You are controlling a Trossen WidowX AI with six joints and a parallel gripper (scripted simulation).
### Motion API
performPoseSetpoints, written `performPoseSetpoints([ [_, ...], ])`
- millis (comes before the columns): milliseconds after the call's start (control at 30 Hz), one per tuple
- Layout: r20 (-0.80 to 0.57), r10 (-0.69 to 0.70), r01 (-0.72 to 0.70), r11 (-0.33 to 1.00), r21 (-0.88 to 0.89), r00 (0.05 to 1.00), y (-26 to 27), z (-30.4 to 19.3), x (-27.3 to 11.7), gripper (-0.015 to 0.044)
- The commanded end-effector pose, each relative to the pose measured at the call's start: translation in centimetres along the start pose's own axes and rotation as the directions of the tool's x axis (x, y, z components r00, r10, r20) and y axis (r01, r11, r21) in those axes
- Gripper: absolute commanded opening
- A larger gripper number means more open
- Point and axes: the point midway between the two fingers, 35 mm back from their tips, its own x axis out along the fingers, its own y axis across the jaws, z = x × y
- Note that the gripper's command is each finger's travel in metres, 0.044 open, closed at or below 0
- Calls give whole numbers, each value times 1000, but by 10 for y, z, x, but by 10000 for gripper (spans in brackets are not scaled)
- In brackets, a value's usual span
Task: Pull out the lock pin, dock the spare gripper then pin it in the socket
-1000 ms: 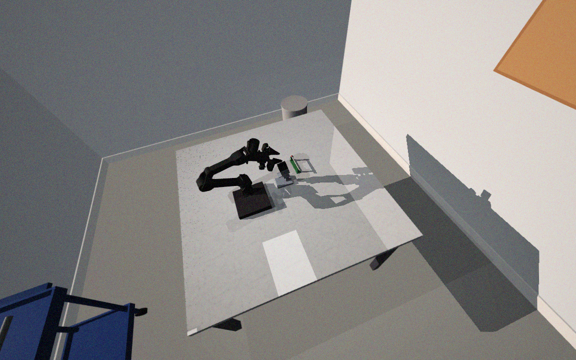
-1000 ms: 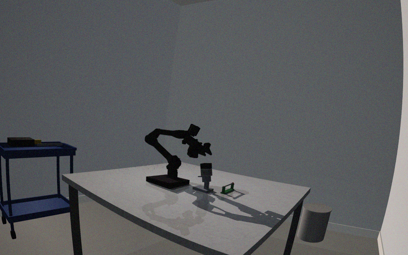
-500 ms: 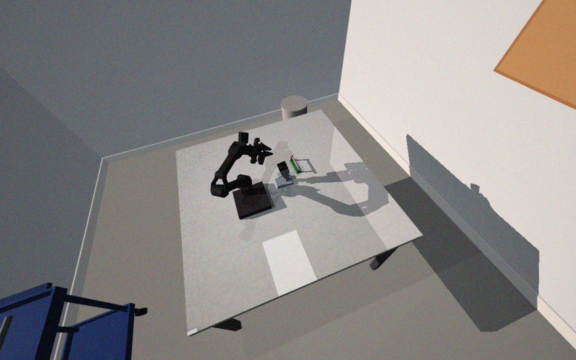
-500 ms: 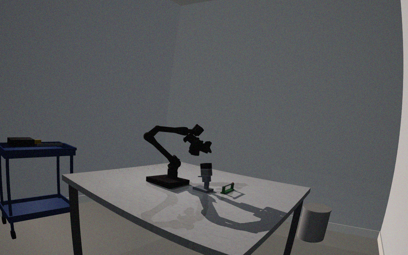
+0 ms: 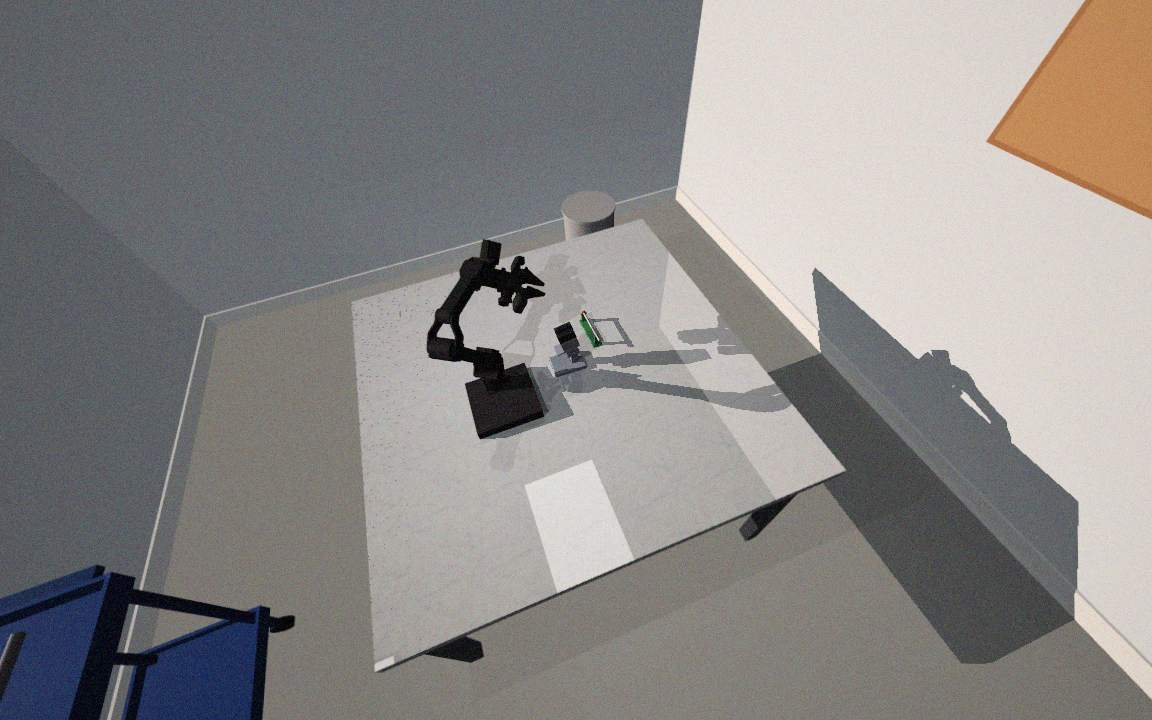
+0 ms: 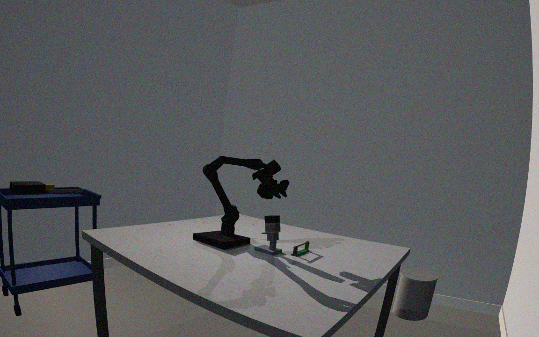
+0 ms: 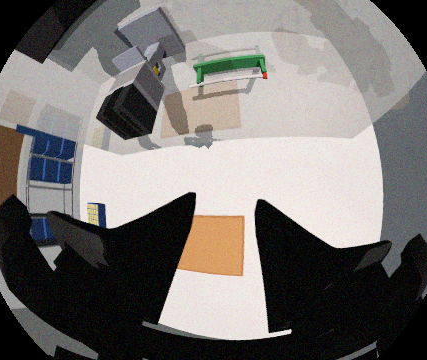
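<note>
With the mount (image 5: 569, 366) (image 6: 262, 249) (image 7: 153, 29) as landmark, my gripper (image 5: 543, 288) (image 6: 283, 196) (image 7: 225, 203) is above it, jaws partly open, grasping and touching nothing. The spare gripper (image 5: 566, 334) (image 6: 272, 224) (image 7: 225, 203) stands on the mount, apparently docked; seating depth is unclear. The red-tipped lock pin (image 5: 593, 330) (image 6: 301, 244) (image 7: 233, 79) lies on the green rack (image 5: 587, 330) (image 6: 300, 252) (image 7: 230, 63) beside the mount.

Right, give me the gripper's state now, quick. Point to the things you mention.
Gripper (image 5: 544, 289) (image 6: 284, 196) (image 7: 225, 203): partly open, holding nothing, raised above the table (image 5: 705, 447) (image 6: 158, 247).
</note>
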Motion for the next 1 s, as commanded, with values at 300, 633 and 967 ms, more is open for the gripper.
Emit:
performPoseSetpoints([
  [300, 415, 281, -443, 818, 368, 865, -27, -13, 89, 180],
  [633, 726, 361, -806, 358, 472, 585, -15, -4, 182, 180],
  [967, 767, 356, -845, 266, 464, 534, -12, 10, 196, 180],
])
